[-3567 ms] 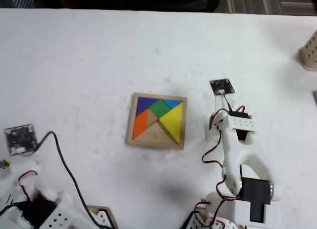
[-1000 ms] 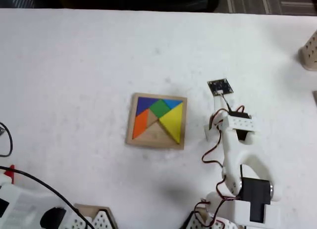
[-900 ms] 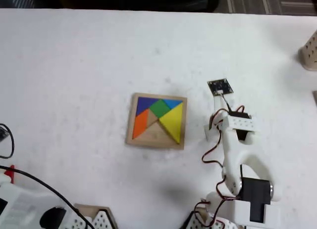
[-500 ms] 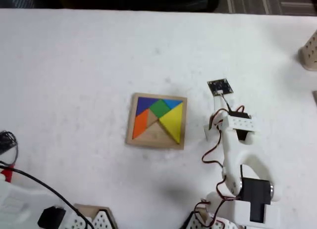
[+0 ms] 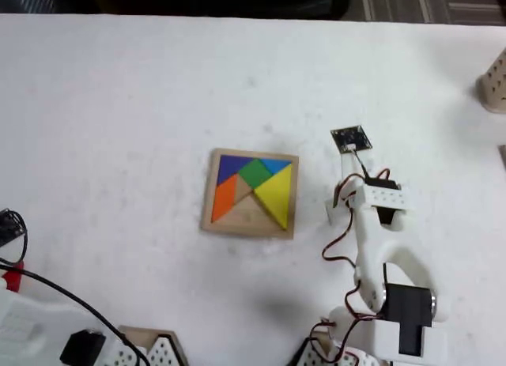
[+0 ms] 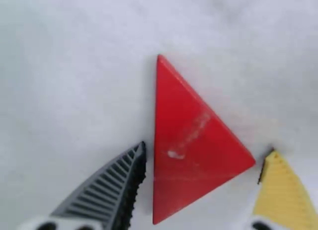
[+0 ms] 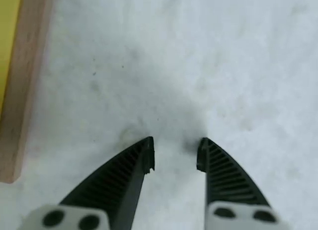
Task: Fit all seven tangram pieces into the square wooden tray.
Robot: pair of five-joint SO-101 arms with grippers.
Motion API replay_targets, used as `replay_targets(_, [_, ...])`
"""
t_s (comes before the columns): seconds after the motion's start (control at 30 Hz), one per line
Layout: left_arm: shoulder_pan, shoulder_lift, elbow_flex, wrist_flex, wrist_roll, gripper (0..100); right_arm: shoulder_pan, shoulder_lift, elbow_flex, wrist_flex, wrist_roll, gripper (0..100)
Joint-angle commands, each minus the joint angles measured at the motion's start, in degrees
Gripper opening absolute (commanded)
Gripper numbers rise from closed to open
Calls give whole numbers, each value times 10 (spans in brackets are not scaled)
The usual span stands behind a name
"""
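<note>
The square wooden tray (image 5: 209, 201) lies mid-table holding blue, green, light-blue, orange and yellow (image 5: 275, 194) pieces, with bare wood showing at its near middle. A red triangle (image 6: 191, 155) lies flat on the white table. My left gripper (image 6: 204, 149) is open and straddles it, the grey finger (image 6: 117, 185) on one side and the yellow finger (image 6: 278, 190) at the opposite corner, each with a thin gap. My right gripper (image 7: 175, 153) is open and empty low over the table, just beside the tray's edge (image 7: 25, 91).
The right arm (image 5: 378, 224) stands right of the tray with red and black cables along it. The left arm (image 5: 32, 334) sits at the near left corner. A wooden block (image 5: 150, 342) lies at the near edge, and another wooden object (image 5: 494, 85) at the far right.
The left arm has shifted at the near left corner: its wrist board went left and down, then came back slightly at the edge. The right arm and the tray have not moved.
</note>
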Motion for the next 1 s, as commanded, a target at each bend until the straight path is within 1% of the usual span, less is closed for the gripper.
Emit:
replay_targets(0.0, [-6, 40, 2, 0, -4, 365, -16, -13, 1, 6, 8, 138])
replay_targets(0.07, [-6, 42, 2, -14, 0, 365, -16, -13, 1, 6, 8, 138])
replay_targets(0.1, [-5, 44, 2, -25, 18, 365, -16, -13, 1, 7, 8, 138])
replay_targets(0.23, [-5, 44, 6, -99, 137, 365, -16, -13, 1, 7, 8, 138])
replay_targets(0.3, [-5, 45, 8, -132, 163, 365, -16, -13, 1, 7, 8, 138])
replay_targets(0.6, [-5, 44, 35, -137, 161, 359, -16, -14, 1, 7, 8, 138])
replay_targets(0.67, [-5, 44, 32, -137, 161, 298, -16, -14, 1, 7, 8, 138])
replay_targets(0.77, [0, 42, 30, -134, 161, 146, -16, -14, 1, 7, 8, 138])
replay_targets(0.8, [2, 42, 30, -134, 161, 120, -16, -14, 1, 7, 8, 138])
replay_targets(0.97, [0, 40, 30, -134, 162, 172, -16, -14, 1, 7, 8, 138])
